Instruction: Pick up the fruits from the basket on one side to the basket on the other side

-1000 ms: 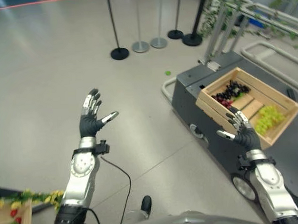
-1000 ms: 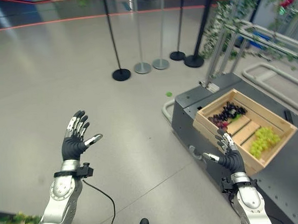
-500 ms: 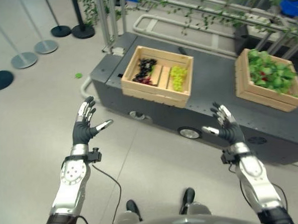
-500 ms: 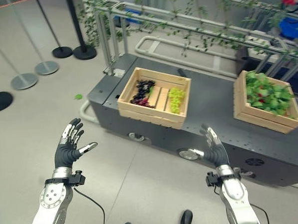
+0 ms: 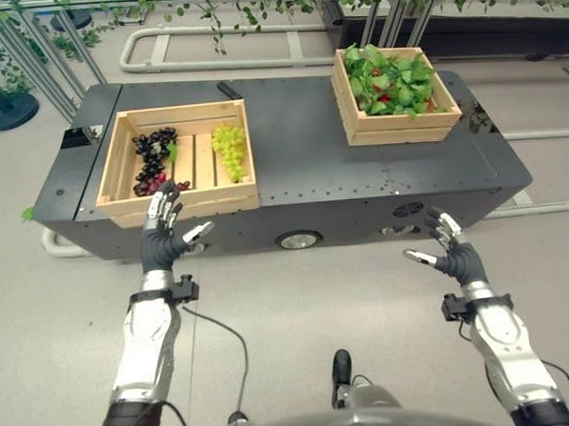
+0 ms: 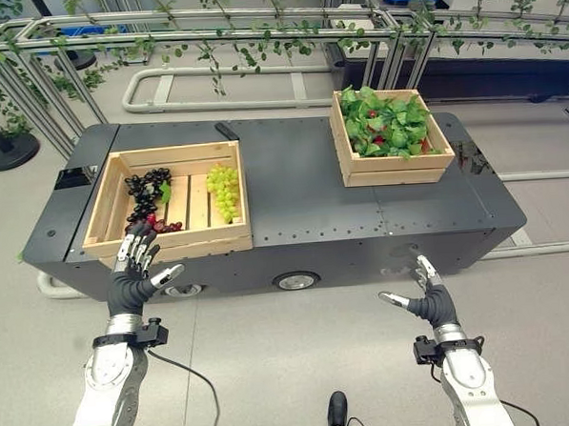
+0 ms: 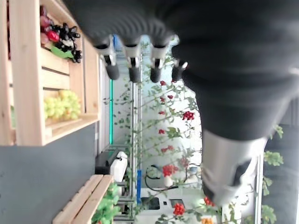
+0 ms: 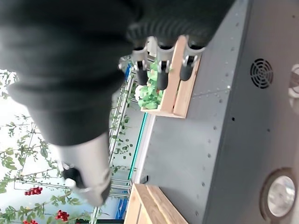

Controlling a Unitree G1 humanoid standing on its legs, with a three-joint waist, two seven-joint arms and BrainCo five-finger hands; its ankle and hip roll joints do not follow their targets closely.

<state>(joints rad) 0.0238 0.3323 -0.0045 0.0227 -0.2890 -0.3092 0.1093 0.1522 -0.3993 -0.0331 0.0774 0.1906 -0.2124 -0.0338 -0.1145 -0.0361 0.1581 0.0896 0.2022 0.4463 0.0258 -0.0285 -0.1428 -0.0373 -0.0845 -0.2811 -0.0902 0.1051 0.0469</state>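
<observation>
Currently no fruit is in either of my hands. My left hand (image 5: 168,240) is raised with fingers spread, just in front of the near wall of the left crate (image 5: 111,164); my left wrist view confirms straight fingers with nothing between them and the thumb. My right hand (image 5: 456,255) is also spread and empty, held before the front edge of the dark bench (image 5: 302,174), well apart from the right crate (image 5: 395,127).

Contents, left crate: a dark grape bunch (image 5: 150,161) on the side farther from the other crate, a green grape bunch (image 5: 229,147) on the side nearer to it, bare slats between them. Both bunches lie on the crate floor, untouched.

Contents, right crate: green leaves (image 5: 389,76) heaped to the rim, with small red bits among them. I cannot tell whether any moved fruit lies under the leaves.

Progress, my judgement: the transfer is at its start. Nothing is lifted and nothing is in transit. I take the left crate as the source, since that is where loose fruit is visible, and the right crate as the destination, though the task does not fix which way.

Left to do: reach over the near wall, close on one bunch, carry it across the open stretch of bench, set it in the right crate; then repeat for the second bunch. My left hand is the better placed for the first pick.
</observation>
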